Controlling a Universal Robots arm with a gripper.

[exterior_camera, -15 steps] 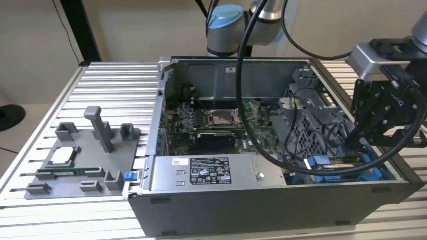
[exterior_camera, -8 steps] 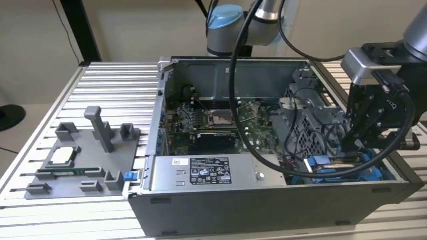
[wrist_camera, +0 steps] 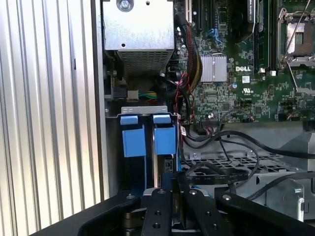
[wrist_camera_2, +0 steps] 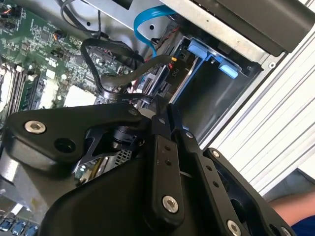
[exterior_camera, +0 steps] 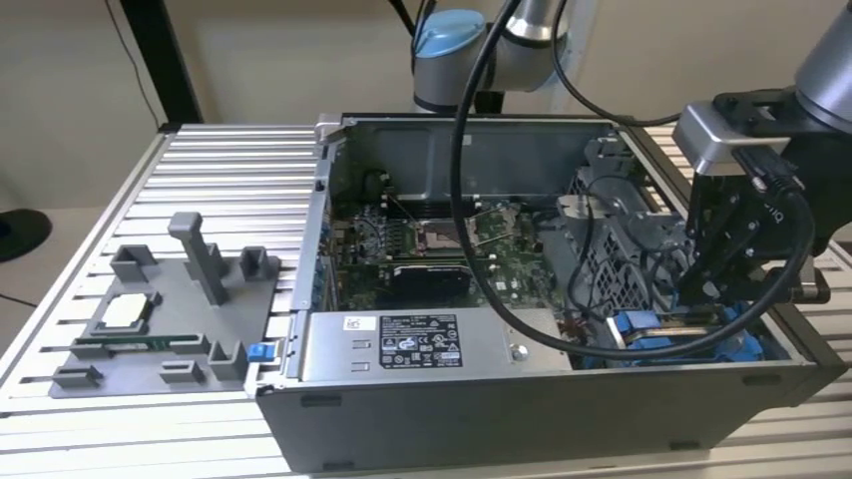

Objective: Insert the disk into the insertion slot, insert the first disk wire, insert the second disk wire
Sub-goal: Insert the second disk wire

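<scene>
Black robot gripper [wrist_camera: 178, 209] | jaws together, clamped thing unclear | poised over blue-clipped grey metal insertion slot [wrist_camera: 147, 135] | aligning with bay.

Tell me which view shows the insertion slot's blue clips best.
The first wrist view: both blue clips sit side by side, facing the camera, above the gripper. In the second wrist view they appear smaller, at an angle. In the exterior view, blue plastic is partly hidden behind the arm and cables.
</scene>
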